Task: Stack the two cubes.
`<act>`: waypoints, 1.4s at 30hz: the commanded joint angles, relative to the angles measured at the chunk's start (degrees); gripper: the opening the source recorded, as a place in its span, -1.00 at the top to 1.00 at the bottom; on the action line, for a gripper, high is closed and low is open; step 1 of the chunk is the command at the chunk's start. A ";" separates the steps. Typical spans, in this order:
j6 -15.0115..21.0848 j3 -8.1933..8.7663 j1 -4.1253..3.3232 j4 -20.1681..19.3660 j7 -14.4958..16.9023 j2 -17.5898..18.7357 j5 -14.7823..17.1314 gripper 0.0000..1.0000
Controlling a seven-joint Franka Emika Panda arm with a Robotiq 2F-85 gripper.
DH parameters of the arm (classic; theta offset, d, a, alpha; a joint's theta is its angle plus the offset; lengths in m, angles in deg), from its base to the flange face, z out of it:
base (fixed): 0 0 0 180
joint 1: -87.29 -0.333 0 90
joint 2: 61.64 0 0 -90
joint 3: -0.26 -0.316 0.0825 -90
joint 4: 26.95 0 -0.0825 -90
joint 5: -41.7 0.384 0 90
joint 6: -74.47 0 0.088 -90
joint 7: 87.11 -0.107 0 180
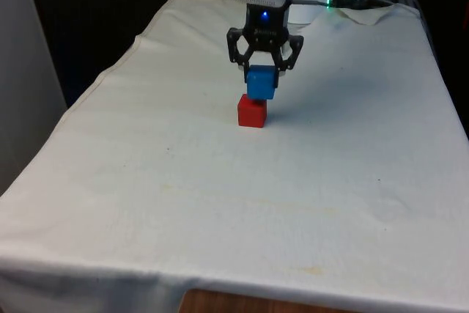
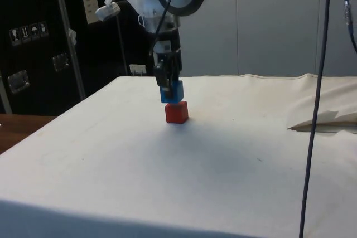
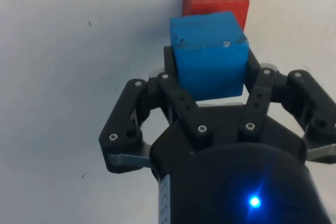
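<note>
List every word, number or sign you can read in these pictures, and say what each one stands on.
None can be read.
Blue cube: no marks.
Red cube: no marks.
Cloth: plain.
Paper sheet on the dark cabinets: print too small to read.
Small plates on the cabinets: symbols too blurred to read.
</note>
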 commanded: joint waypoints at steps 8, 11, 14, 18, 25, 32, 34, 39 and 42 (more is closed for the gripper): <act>1.32 0.57 0.00 0.06 -0.23 1.43 -0.97 0.92; 1.32 0.69 0.06 0.11 -0.17 1.60 -1.09 0.92; 1.38 0.92 0.06 0.17 -0.23 1.89 -1.49 0.92; 1.15 1.09 -0.11 0.23 -0.69 1.83 -2.06 0.92; 0.92 0.80 -0.46 0.63 -1.15 2.01 -2.41 0.92; 1.03 0.40 -0.29 0.86 -1.26 2.23 -2.52 0.92; 1.20 0.40 -0.23 0.74 -1.15 2.29 -2.46 0.92; 1.72 0.52 0.06 0.63 -0.52 2.69 -2.41 0.92; 1.89 0.63 -0.06 0.69 -0.52 2.75 -2.52 0.92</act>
